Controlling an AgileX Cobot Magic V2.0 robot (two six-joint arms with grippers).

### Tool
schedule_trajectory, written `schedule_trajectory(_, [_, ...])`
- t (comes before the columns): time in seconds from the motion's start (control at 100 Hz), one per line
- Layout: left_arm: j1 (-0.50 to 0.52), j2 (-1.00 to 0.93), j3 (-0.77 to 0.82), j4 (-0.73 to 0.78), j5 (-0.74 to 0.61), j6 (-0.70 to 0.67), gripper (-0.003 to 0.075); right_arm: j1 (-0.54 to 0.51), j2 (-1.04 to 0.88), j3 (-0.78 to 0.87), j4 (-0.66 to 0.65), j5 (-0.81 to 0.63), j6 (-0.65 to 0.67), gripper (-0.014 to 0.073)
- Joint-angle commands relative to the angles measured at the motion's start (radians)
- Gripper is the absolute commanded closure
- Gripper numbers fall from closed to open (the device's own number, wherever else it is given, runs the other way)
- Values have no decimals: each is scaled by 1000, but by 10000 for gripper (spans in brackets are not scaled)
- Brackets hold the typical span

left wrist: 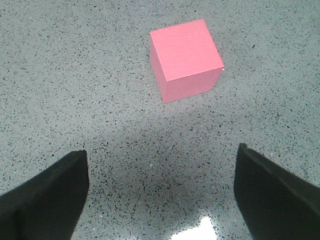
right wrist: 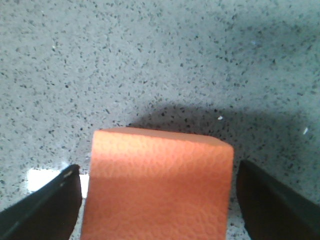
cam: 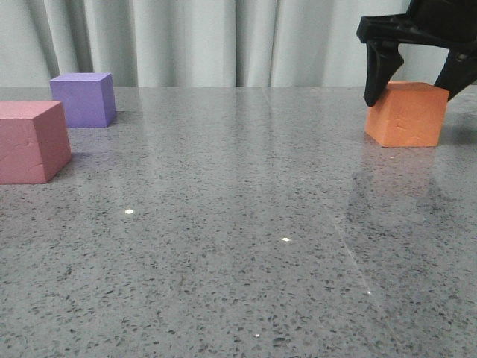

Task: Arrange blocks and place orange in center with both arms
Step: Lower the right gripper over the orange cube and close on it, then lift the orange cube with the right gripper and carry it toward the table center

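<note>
The orange cube (cam: 406,119) rests on the table at the right. My right gripper (cam: 410,97) hangs open over it, one black finger on each side. The right wrist view shows a thin gap between the orange cube (right wrist: 157,190) and each finger of the right gripper (right wrist: 158,170). At the far left stands the pink-red cube (cam: 30,142), with the purple cube (cam: 83,99) just behind it. The left gripper (left wrist: 161,152) does not show in the front view. In its wrist view it is open above bare table, empty, and the pink-red cube (left wrist: 185,60) lies apart from it, beyond the fingertips.
A speckled grey stone table (cam: 238,224) carries all three cubes. A pale curtain (cam: 223,37) hangs behind its far edge. A wide stretch of tabletop lies between the left pair of cubes and the orange one.
</note>
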Motion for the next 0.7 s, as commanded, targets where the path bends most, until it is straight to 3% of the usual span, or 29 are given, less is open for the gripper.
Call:
schedule_trajectory(0.0, [-8, 1, -36, -10, -45, -2, 144, -1, -39, -35, -5, -27, -9, -28])
schedule_trajectory(0.11, [-8, 1, -36, -10, -45, -2, 144, -1, -39, -35, -5, -27, 2, 34])
schedule_trajectory(0.29, [-8, 1, -36, -10, -45, -2, 144, -1, -40, -35, -3, -24, 9, 315])
schedule_trajectory(0.69, [-8, 1, -36, -10, -45, -2, 144, 60, -44, -185, 45, 111, 27, 326])
